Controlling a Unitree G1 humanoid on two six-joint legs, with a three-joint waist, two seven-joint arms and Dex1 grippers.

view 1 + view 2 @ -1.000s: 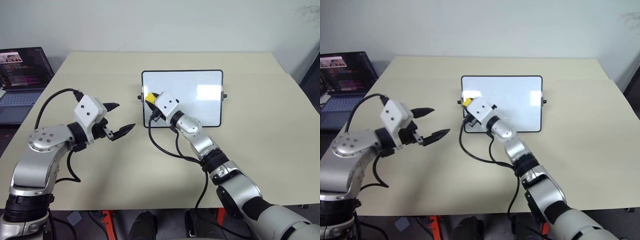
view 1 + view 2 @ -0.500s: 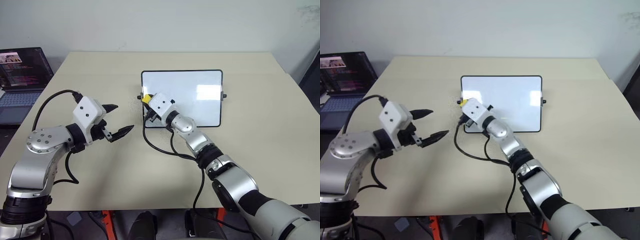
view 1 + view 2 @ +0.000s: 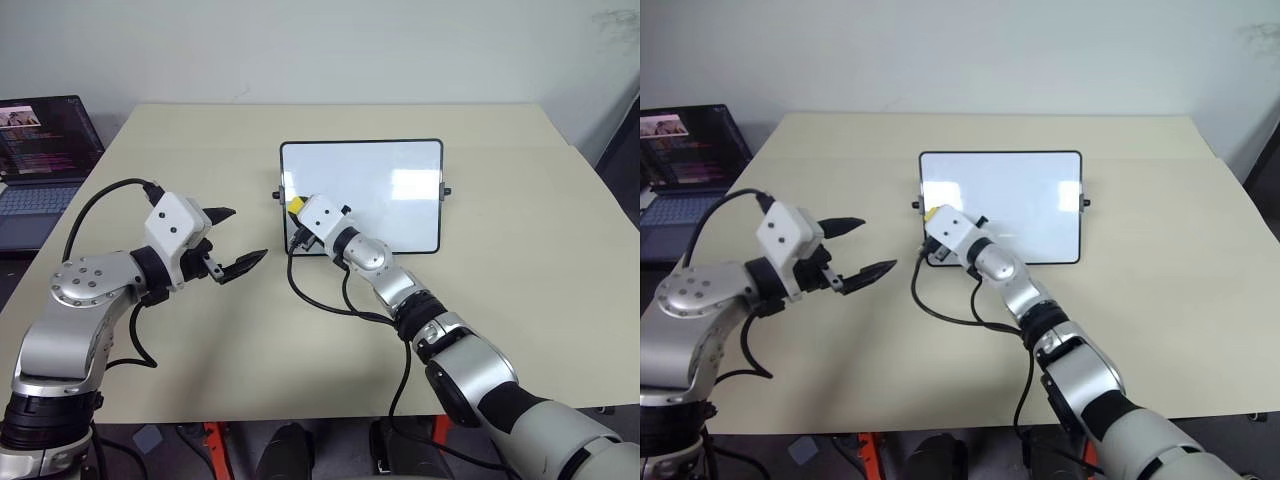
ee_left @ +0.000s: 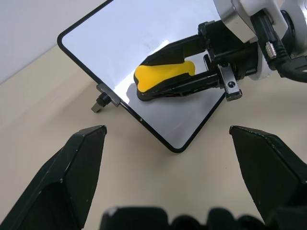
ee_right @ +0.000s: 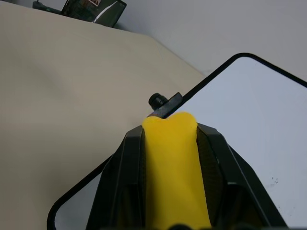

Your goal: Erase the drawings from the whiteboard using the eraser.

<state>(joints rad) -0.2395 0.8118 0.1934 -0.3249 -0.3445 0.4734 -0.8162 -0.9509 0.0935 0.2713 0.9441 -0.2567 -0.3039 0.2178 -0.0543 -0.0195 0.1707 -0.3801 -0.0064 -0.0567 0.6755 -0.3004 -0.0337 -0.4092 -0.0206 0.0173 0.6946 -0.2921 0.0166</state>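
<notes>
The whiteboard [image 3: 380, 190] lies on the tan table, its black knob [image 5: 156, 100] at the left edge. My right gripper [image 3: 298, 210] is shut on the yellow eraser [image 3: 297, 204], which it presses with its dark underside against the board's left part, close to that knob. The left wrist view shows the eraser [image 4: 165, 76] between the black fingers [image 4: 177, 48], flat on the board. The drawings are out of view; the board's visible face is plain white with faint specks. My left gripper [image 3: 245, 236] hovers open and empty over the table, left of the board.
An open laptop [image 3: 45, 150] stands beyond the table's left edge. The bare table [image 3: 520, 300] stretches to the right of and in front of the board. A black cable [image 3: 320, 300] loops from my right wrist over the table near the board's front edge.
My right gripper has slid the eraser a little down along the board's left side, toward the near edge. The left arm has kept still.
</notes>
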